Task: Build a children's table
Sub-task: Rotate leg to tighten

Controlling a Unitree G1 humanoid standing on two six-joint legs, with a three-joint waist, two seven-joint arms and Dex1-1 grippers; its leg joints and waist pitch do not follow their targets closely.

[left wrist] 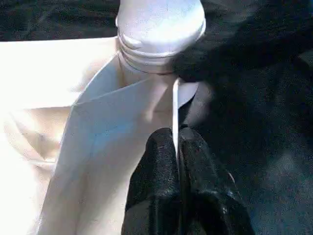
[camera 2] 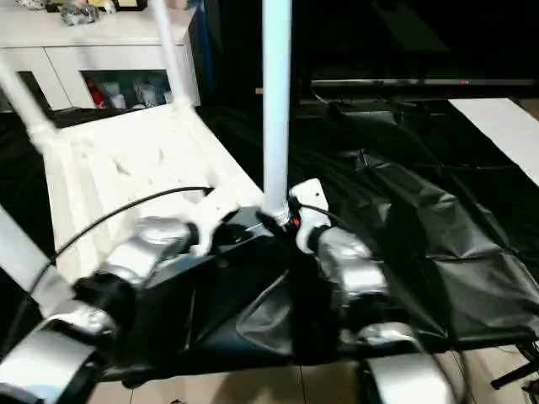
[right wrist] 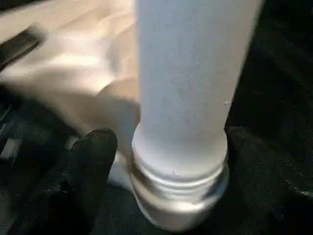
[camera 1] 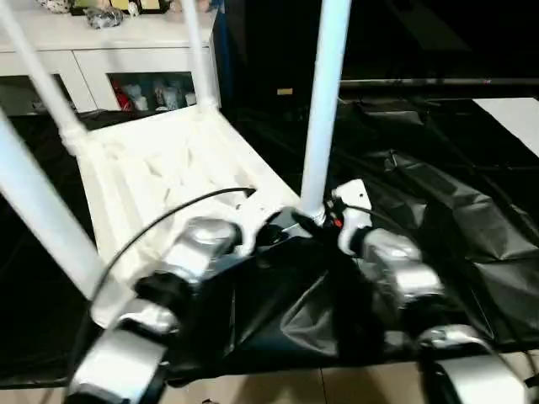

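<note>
- Nearest, at the lower edge of the head views, the two silver forearms reach in toward the middle of the frame, over crumpled black sheeting [camera 1: 455, 244] spread over a work table.
- The left claw [left wrist: 175, 147] is pressed together on the thin white edge wall of the tabletop [camera 1: 168, 168], pinching it just beside the corner socket.
- The right claw [right wrist: 164, 161] stands spread, one black finger on each side of the foot of the near leg [camera 1: 324, 109]. Whether the fingers touch the tube I cannot tell.
- The near leg rises upright from that corner socket at frame centre, its long axis vertical, running out of the top of the frame. A ridged collar shows where it meets the socket.
- The tabletop lies upside down, ribbed underside up, filling the centre left; its long axis runs from centre frame toward the upper left.
- Three more legs stand up from it: one at the left edge, two toward the upper left.
- Judging by its look, the plastic is light, stiff and smooth, so the tube may slip; hold it low, near the collar, and steady the tabletop by its rim.
- Farthest, in the upper left, a white cabinet [camera 1: 101, 59] with glass doors.
</note>
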